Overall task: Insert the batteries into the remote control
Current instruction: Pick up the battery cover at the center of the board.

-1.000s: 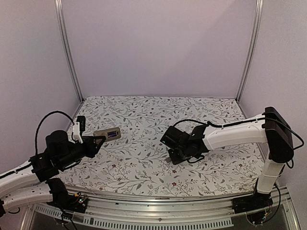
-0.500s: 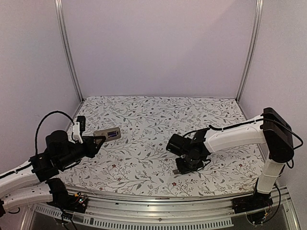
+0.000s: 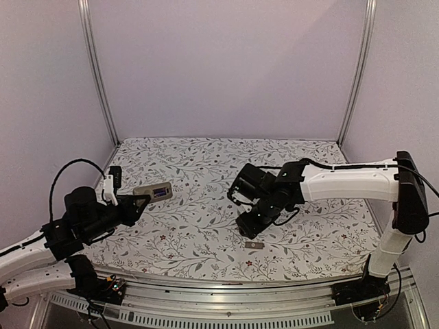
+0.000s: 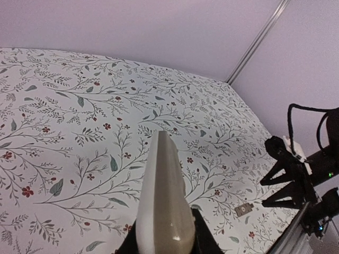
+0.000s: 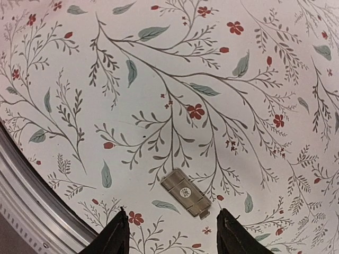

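The left wrist view shows the remote control (image 4: 164,201) only edge-on, a pale narrow wedge whose near end runs off the bottom of the frame. Its face and its underside cannot be read from there. The left fingers (image 4: 204,243) appear only as dark stubs on either side of it, closed on its sides. From above, the remote control is small and held out roughly level over the left part of the floral tabletop (image 3: 206,164), open battery compartment upward. What looks like a blue battery can be made out inside it. The right wrist view cuts off all but the tips of the right fingers (image 5: 116,238), which stand apart with nothing between them. They hang above a small grey-tan cover piece (image 5: 185,193) that lies flat on the tabletop near its front edge, untouched. From above that piece is only a small pale speck.

Compared with a second ago, the right fingers have gone from shut to parted. The right arm dipped to the tabletop half a second ago and has since risen and drawn back, and the cover piece now lies free where it dipped. The left arm and the remote control have not moved
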`<state>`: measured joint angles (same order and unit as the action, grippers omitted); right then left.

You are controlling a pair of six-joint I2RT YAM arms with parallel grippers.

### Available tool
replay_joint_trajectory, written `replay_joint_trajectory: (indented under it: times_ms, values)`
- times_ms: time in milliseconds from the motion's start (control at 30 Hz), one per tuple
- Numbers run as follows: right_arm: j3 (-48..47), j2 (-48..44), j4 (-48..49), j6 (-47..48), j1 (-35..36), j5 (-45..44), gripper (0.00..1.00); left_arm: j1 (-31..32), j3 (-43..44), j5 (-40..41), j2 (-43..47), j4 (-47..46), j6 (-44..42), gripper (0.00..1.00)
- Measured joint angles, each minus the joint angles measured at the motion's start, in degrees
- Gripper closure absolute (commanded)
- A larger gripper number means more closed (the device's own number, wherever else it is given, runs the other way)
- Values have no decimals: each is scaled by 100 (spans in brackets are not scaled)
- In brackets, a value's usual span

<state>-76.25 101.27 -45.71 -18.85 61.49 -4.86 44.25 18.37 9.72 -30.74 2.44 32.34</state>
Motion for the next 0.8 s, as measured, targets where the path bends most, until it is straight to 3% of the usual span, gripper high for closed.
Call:
replay_joint_trajectory:
  times_ms: [200,433,800]
  values:
    - [291,-61,87,2223,15,535,42,0,2,0,33,15,-17,100]
    - [433,173,-490,4028,26,339,43,0,24,-9,-57,9,-48,100]
    - [365,876,-651,5215,-149,-22,46,0,35,-20,-83,11,-81,100]
